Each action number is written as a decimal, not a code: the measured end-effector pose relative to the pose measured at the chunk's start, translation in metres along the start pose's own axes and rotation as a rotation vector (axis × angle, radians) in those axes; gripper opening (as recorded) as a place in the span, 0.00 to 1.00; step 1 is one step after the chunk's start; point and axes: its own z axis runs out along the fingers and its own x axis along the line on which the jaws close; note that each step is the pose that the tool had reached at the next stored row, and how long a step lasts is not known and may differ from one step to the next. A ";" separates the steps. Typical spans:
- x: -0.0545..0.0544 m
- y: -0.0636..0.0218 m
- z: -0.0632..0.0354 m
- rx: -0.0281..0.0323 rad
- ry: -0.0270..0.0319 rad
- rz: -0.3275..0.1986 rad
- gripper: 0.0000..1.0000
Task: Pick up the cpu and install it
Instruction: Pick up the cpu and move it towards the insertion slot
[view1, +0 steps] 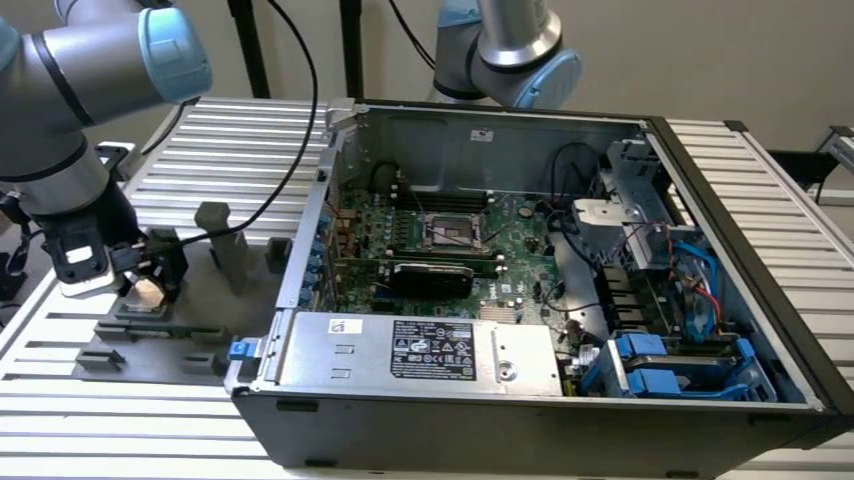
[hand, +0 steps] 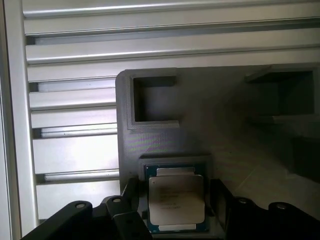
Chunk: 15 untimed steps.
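While resting on the grey plastic fixture block (hand: 200, 125), the small silvery square cpu (hand: 176, 197) is between the fingers of the black gripper (view1: 140, 278).

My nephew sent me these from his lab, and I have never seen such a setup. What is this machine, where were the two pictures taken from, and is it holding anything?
The grey-and-blue jointed thing is a robot arm. One picture comes from a camera standing off the arm that takes in the whole scene. The other comes from a camera on the arm's wrist, looking past its tool.

On the slatted metal table stands an open computer case. Inside it you can see the circuit board with its square processor socket.

At the exterior view's left is a grey fixture. In it sits the cpu, a small silvery square chip. The tool is down right at that chip, but I cannot tell whether it already grips it.
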 end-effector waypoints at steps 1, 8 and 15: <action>0.000 -0.0004 0.0000 0.0000 0.0000 0.000 0.68; 0.000 -0.0016 -0.0001 0.0002 0.0001 0.000 0.68; 0.001 -0.0016 -0.0001 0.0007 -0.0002 0.000 0.68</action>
